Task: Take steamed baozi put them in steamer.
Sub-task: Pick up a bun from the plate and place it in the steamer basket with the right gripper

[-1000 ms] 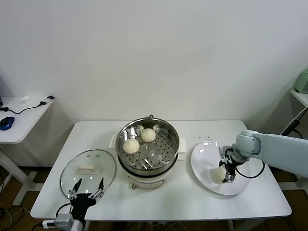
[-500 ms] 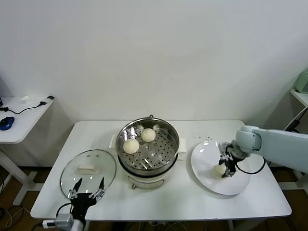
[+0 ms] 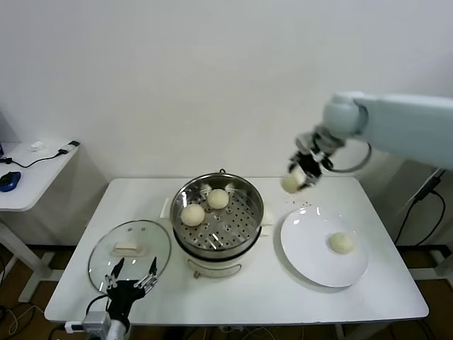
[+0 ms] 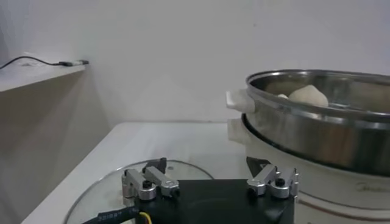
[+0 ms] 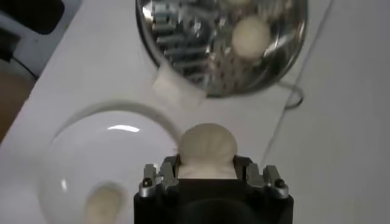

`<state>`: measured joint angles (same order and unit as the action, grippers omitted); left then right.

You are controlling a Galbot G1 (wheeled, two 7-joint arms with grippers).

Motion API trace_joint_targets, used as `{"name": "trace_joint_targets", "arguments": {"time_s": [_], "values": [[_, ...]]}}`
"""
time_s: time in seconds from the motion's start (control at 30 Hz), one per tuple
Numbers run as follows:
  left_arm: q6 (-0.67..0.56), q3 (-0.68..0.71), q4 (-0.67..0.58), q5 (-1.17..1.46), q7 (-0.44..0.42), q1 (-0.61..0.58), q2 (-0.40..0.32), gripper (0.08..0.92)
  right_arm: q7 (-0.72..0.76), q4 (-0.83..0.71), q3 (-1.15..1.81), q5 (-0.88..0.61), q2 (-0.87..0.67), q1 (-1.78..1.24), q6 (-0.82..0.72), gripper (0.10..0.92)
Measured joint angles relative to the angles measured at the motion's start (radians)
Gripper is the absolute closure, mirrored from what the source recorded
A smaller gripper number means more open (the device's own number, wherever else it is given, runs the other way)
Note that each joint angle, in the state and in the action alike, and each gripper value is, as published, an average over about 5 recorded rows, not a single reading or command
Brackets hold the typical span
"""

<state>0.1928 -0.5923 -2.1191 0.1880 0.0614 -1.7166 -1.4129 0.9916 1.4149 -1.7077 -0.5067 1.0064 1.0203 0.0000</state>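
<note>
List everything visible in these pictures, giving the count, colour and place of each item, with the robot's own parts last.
Round cream-white dough buns: four; two in the steamer, one on the plate, one held in the air.
Round stainless-steel steamer on a white base: one, table centre.
Flat white plate: one, right of the steamer.
Round glass lid with white handle: one, left of the steamer.
White table: one.
White side table: one, far left, holding a blue mouse.
Left end effector: open, by the lid's near edge.
Right end effector: shut on a bun, raised between plate and steamer.
</note>
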Motion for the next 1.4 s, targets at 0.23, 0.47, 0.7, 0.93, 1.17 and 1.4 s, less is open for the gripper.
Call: {"name": "trace_joint_targets", "arguments": {"time_s": [0.23,0.47,0.7,0.93,1.17,1.4], "values": [[-0.004,-0.007,-0.003,0.004,0.001,-0.003,0.000,0.177,0.018,0.050,0.033,0.065,0.148,0.001,0.175,0.423],[-0.012,-0.012,0.005,0.005,0.004,-0.014,0.000,0.177,0.014,0.056,0.041,0.195,0.255,-0.077,0.301,0.423],[-0.014,-0.018,0.009,0.006,0.005,-0.018,0.001,0.177,-0.013,0.019,0.060,0.299,0.327,-0.177,0.368,0.423],[-0.014,-0.020,0.012,0.006,0.006,-0.018,0.002,0.177,-0.036,-0.039,0.082,0.362,0.381,-0.264,0.405,0.423],[-0.014,-0.021,0.014,0.008,0.007,-0.018,0.002,0.177,-0.048,-0.092,0.094,0.397,0.419,-0.318,0.429,0.407],[-0.018,-0.022,0.013,0.012,0.007,-0.023,0.003,0.177,-0.047,-0.109,0.100,0.396,0.428,-0.334,0.444,0.243]]}}
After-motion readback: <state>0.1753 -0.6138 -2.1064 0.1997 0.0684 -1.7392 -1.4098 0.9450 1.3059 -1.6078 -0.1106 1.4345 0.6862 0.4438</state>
